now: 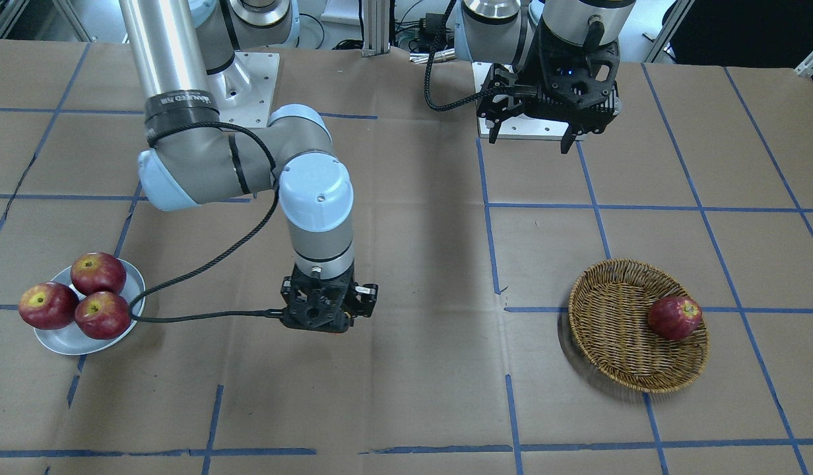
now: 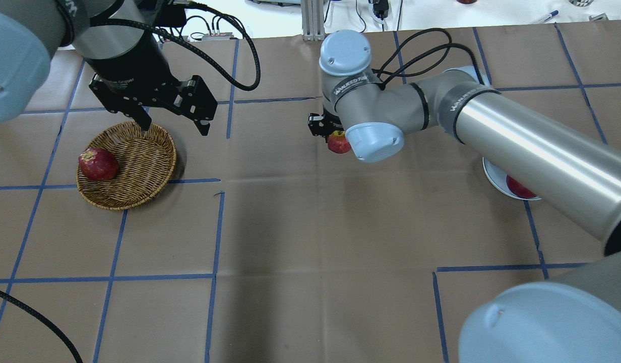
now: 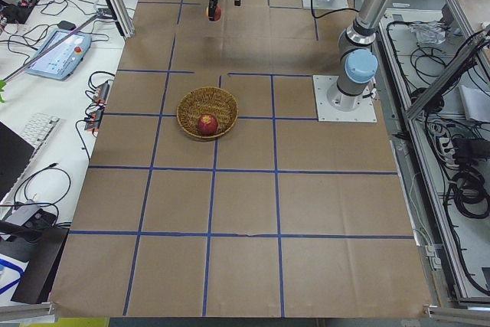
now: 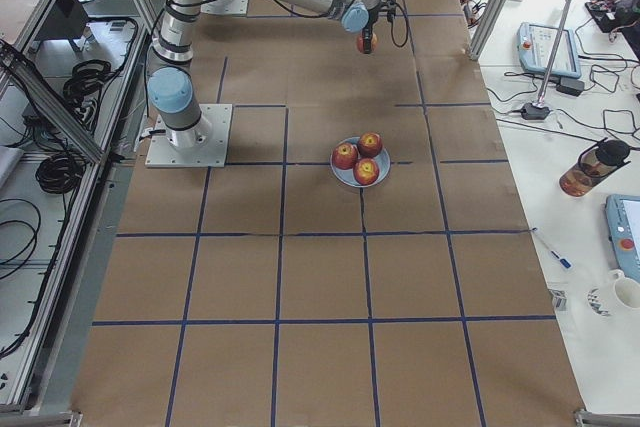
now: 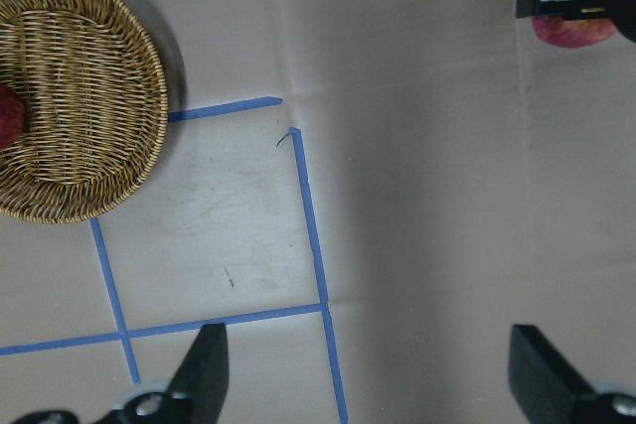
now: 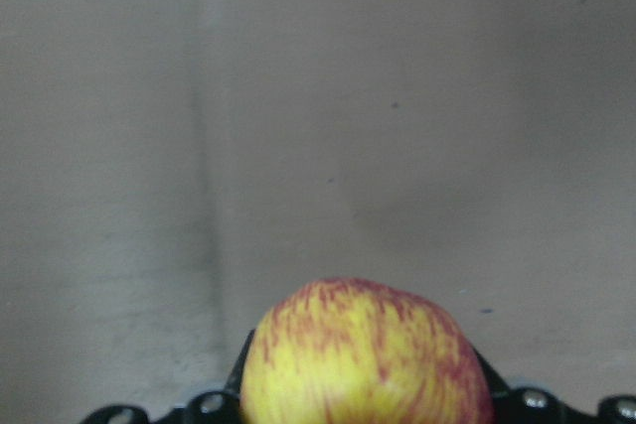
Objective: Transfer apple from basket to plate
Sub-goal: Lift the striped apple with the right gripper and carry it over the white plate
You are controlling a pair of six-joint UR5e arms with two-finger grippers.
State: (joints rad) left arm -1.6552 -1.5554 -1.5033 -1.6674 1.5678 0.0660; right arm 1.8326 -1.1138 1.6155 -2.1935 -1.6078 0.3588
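My right gripper [image 2: 334,135] is shut on the yellow-streaked apple [image 2: 338,142] and holds it above the middle of the table, between basket and plate. The apple fills the bottom of the right wrist view [image 6: 363,359] and shows in the left wrist view [image 5: 571,32]. In the front view the right gripper [image 1: 327,323] hides it. The wicker basket [image 2: 139,156] holds one dark red apple [image 2: 98,164]. The pale plate [image 1: 63,340] carries three dark red apples. My left gripper [image 2: 175,128] is open and empty, high beside the basket's far edge.
Brown paper with blue tape grid lines covers the table. The right arm's long link [image 2: 532,151] hangs over the plate [image 2: 494,176] in the overhead view. A black cable [image 1: 202,316] runs from the right gripper past the plate.
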